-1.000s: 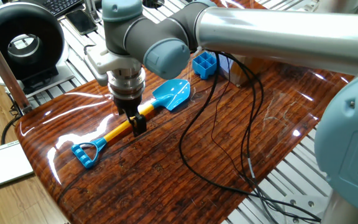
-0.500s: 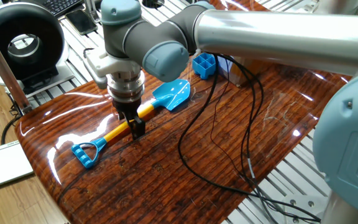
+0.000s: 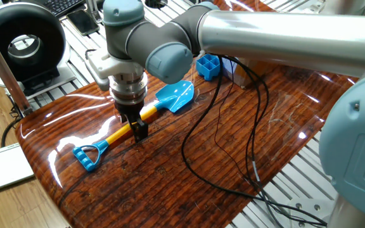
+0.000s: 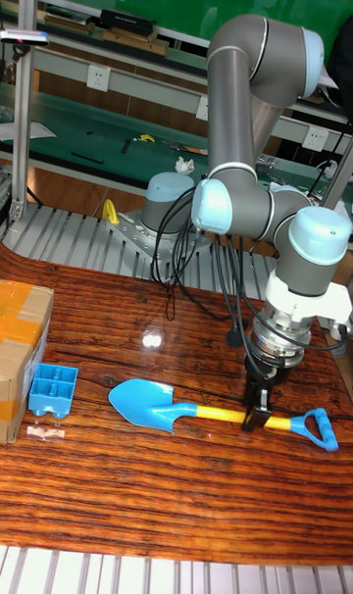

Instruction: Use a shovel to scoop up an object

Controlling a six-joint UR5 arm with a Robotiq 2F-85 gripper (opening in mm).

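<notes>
The shovel lies flat on the wooden table, with its light-blue blade (image 3: 177,96) (image 4: 142,401) toward the small tray and its blue loop end (image 3: 89,155) (image 4: 319,427) at the other side. My gripper (image 3: 137,125) (image 4: 257,414) points straight down over the middle of the yellow shaft. Its black fingers are wide open on both sides of the shaft. The object, a small blue tray with four compartments (image 3: 209,66) (image 4: 53,389), stands a short way beyond the blade tip, apart from it.
A brown cardboard box (image 4: 18,344) stands right behind the blue tray. Black cables (image 3: 233,145) hang from the arm and trail across the table to the right of the shovel. A black round device (image 3: 24,41) sits off the table's far left corner.
The arm's wrist has shifted very slightly to the left. The shovel and the tray lie where they were.
</notes>
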